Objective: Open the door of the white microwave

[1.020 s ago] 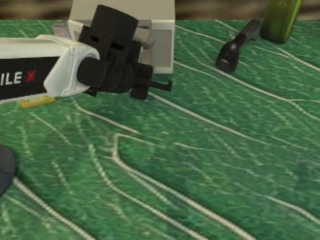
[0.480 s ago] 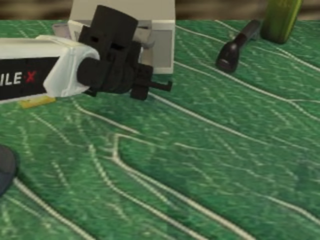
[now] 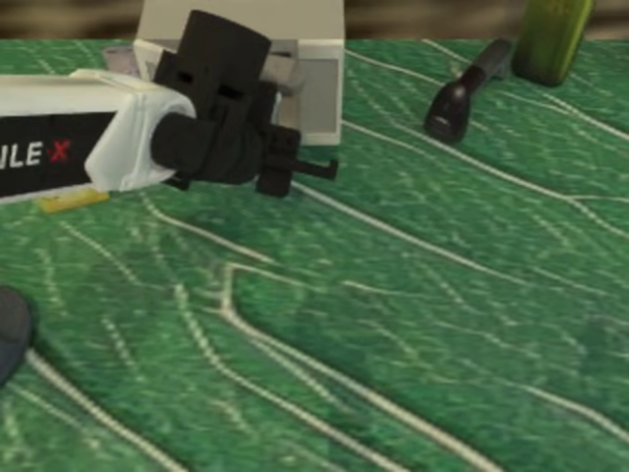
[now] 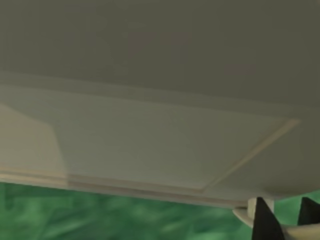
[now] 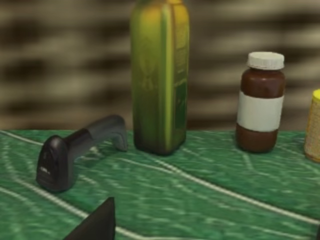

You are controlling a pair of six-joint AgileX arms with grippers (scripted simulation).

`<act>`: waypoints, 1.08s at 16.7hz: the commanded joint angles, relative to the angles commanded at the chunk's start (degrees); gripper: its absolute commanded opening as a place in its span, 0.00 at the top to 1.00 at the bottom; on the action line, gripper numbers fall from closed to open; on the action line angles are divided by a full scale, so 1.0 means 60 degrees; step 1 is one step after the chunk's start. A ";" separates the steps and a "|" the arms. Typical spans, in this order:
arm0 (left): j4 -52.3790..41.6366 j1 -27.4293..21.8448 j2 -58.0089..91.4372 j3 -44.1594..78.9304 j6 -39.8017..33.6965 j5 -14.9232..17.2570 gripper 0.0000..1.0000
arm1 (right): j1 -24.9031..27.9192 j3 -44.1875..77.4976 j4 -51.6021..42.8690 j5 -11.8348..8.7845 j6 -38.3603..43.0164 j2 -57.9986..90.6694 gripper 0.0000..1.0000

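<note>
At the far left of the green surface (image 3: 413,324), the top view shows the white microwave (image 3: 295,39) standing against the far edge, its front largely covered by the left arm's black wrist. The left gripper (image 3: 319,169) sits just in front of the microwave's lower front; whether its fingers are spread or closed cannot be told. Partial lettering "ILE X" reads on the arm's white link. A yellow cube (image 3: 71,201) shows beneath the arm. A black barcode scanner (image 3: 462,90) and a green bottle (image 3: 550,34) lie far right.

Left wrist view: the door (image 4: 150,145) fills the picture at very close range, its white frame and grey window visible, with two dark fingers (image 4: 265,222) at the lower corner beside a pale handle.

Right wrist view: scanner, bottle, a brown jar (image 5: 260,102) with white cap and blank white label, and a yellow object (image 5: 314,125). The right gripper's fingers are barely in frame; their state cannot be told.
</note>
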 joint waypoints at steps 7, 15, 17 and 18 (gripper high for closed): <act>-0.0007 -0.0057 0.0007 0.0001 -0.0019 0.0098 1.00 | 0.0000 0.0000 0.0000 0.0000 0.0000 0.0000 0.00; 0.0142 0.0250 -0.0372 -0.0489 0.0706 0.0607 1.00 | 0.0000 0.0000 0.0000 0.0000 0.0000 0.0000 0.00; 0.0142 0.0250 -0.0372 -0.0489 0.0706 0.0607 1.00 | 0.0000 0.0000 0.0000 0.0000 0.0000 0.0000 0.00; 0.0142 0.0250 -0.0372 -0.0489 0.0706 0.0607 1.00 | 0.0000 0.0000 0.0000 0.0000 0.0000 0.0000 0.00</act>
